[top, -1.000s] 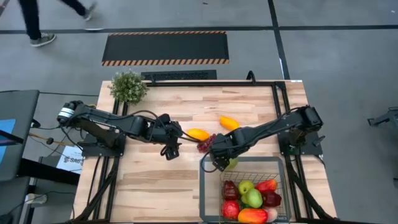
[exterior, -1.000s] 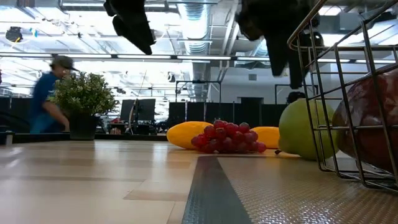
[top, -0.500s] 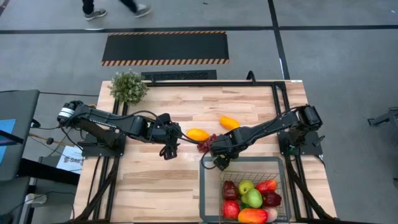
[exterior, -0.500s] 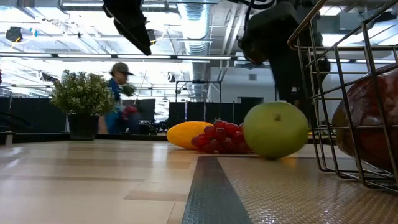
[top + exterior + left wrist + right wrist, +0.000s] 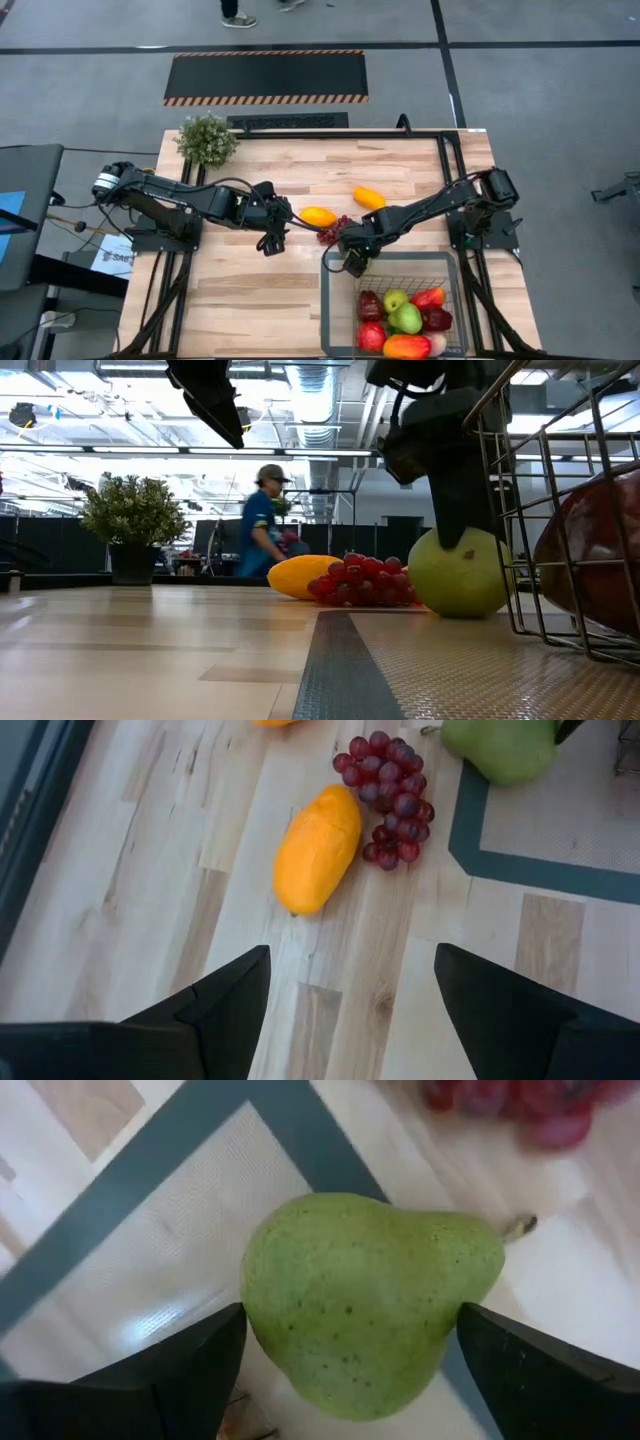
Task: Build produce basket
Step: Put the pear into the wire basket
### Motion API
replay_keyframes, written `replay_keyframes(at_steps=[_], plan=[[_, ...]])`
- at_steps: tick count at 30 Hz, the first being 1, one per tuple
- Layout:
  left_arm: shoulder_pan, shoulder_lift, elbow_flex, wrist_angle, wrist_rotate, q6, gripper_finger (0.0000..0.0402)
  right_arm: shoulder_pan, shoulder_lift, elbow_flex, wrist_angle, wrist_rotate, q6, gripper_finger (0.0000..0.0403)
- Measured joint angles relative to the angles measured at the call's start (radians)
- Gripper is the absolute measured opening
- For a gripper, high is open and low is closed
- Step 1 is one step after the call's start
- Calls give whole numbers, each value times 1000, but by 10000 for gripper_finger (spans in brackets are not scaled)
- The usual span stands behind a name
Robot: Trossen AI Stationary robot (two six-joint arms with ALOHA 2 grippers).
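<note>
The right end effector is low over the grey mat at the far left corner of the basket, and its 2 fingers stand wide apart on both sides of a green pear. In the low view the pear rests on the mat just outside the basket wall, and the dark end effector comes down on its top; I cannot tell if the fingers already press the pear, but they are not closed on it. Just beside the pear lies a bunch of purple grapes, and touching the grapes on the other side is a yellow-orange fruit, long in shape. A second orange fruit lies on the wooden worktop a little farther back, apart from them. The left end effector hangs above the worktop near the yellow-orange fruit, open and with nothing in it. Inside the basket there are already several pieces: a dark maroon one, 2 green ones, red ones and an orange one at the near end. A small potted plant stands at the far left corner of the worktop. In the room behind, a person is seen.
</note>
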Motion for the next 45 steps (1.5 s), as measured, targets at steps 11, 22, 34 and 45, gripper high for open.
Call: replay_keyframes(at_steps=[11, 22, 34, 45], plan=[[0, 0, 0, 0, -4, -17, 271, -23, 0, -19, 21, 0, -49, 348], [0, 0, 0, -26, -6, -20, 271, -23, 1, -15, 35, 1, -56, 254], [0, -7, 0, -62, 0, -25, 271, -40, -102, 148, -23, 9, -59, 250], [14, -58, 0, -102, -22, -28, 271, 249, -349, 253, -187, 23, 246, 250]])
